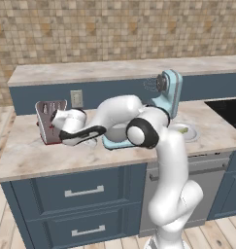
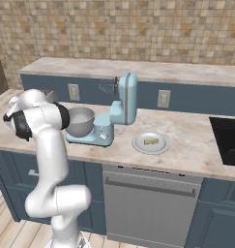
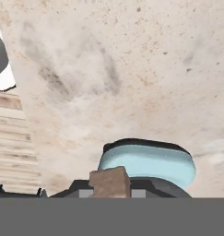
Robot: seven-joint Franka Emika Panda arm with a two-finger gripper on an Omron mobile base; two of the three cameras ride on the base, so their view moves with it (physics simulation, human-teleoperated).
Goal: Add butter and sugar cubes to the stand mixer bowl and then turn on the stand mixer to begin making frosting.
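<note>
A tan-brown sugar cube point(image 3: 109, 182) sits pinched between the dark tips of my gripper point(image 3: 111, 193), which is shut on it just above the counter. In the left base view the gripper point(image 1: 92, 141) hangs low, left of the light blue stand mixer point(image 1: 167, 92), whose head is tilted up with the whisk showing. The grey metal stand mixer bowl point(image 2: 80, 121) rests on the mixer's base point(image 3: 148, 163), close behind the cube. The pale yellow butter point(image 2: 150, 141) lies on a white plate point(image 2: 138, 145) to the right of the mixer.
A grey, red-marked boxy appliance point(image 1: 49, 119) stands at the back left of the counter point(image 3: 132, 69). A dark cooktop point(image 1: 231, 107) is set into the counter at the far right. Bare counter lies in front of the mixer.
</note>
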